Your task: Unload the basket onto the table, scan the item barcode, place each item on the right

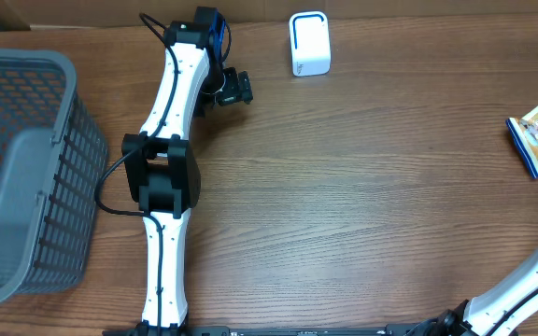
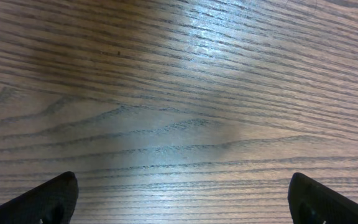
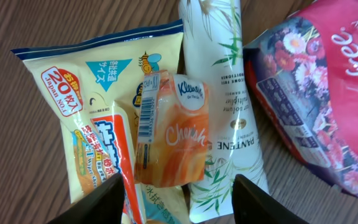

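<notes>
Left gripper (image 2: 182, 208) is seen spread wide over bare table (image 1: 362, 205), with nothing between the fingers. Right gripper (image 3: 178, 199) is seen with jaws parted and clamped on nothing, hanging over the pile at the right edge. The task's thing is judged to be the orange Kleenex pack (image 3: 173, 127). It lies on the yellow snack bag (image 3: 67, 106), just beside the white Pantene sachet (image 3: 229, 93), with the red floral pack (image 3: 319, 93) further right. Risks, left to right: the left arm (image 1: 171, 103) is parked near the white scanner (image 1: 308, 44) and could be struck on the way over. The scanner is well apart from the pile, so a long carry is needed and a loose pinch could drop the pack. The snack bag underneath could be pinched along with the pack. The barcode (image 3: 146, 115), on the pack's left side, could be covered by a finger or creased as the soft film crumples, and could be presented turned away. The sachet could be caught and dragged. Hidden: the grey basket (image 1: 26, 58) is cut off at the left edge. The left fingers are a dark blur from overhead, and which way the scanner window faces cannot be told. The barcode digits are too small to read. Contact between fingertips and pack cannot be told. From overhead only a corner of the pile shows, and the right arm (image 1: 521, 285) runs out of frame.
</notes>
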Robot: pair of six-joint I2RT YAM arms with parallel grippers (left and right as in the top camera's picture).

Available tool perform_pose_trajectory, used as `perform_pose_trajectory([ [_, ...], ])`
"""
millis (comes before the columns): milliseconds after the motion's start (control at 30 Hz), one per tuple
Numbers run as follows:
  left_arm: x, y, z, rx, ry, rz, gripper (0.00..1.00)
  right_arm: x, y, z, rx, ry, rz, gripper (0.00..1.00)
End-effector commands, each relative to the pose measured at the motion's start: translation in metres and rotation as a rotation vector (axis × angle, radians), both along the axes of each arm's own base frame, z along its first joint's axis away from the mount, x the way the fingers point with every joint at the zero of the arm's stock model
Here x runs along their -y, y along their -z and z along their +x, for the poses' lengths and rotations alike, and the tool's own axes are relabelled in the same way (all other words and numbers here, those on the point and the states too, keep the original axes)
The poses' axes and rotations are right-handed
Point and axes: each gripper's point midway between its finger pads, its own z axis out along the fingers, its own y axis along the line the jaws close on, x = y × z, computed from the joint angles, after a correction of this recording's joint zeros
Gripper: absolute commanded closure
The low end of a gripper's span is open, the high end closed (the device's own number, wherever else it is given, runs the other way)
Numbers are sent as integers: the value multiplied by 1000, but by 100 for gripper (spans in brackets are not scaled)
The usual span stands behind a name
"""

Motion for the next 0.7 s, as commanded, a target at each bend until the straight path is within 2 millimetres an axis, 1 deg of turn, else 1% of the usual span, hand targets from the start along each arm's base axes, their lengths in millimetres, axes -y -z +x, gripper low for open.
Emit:
perform_pose_trajectory([
  [0, 2, -2, 3, 12, 7, 6, 0, -11, -56, 5, 112, -25, -19, 32],
  [67, 2, -2, 3, 12, 7, 6, 0, -19, -79, 1, 153, -28, -15, 22],
  [167, 2, -2, 3, 12, 7, 6, 0, -36, -117, -8, 218, -54, -4, 1],
  [200, 2, -2, 3, 12, 7, 6, 0, -44, -130, -13, 234, -62, 0, 0],
  [267, 2, -2, 3, 12, 7, 6, 0, -58, -148, -24, 253, -76, 16, 0],
  [367, 2, -2, 3, 12, 7, 6, 0, -87, -165, -38, 276, -122, 88, 0],
  [400, 2, -2, 3, 12, 7, 6, 0, -98, -169, -43, 277, -139, 116, 0],
  [500, 2, -2, 3, 12, 7, 6, 0, -120, -174, -57, 250, -160, 154, 0],
  [567, 3, -2, 3, 12, 7, 6, 0, -135, -176, -62, 237, -197, 158, 0],
  [667, 3, -2, 3, 12, 7, 6, 0, -165, -176, -68, 222, -284, 156, 0],
])
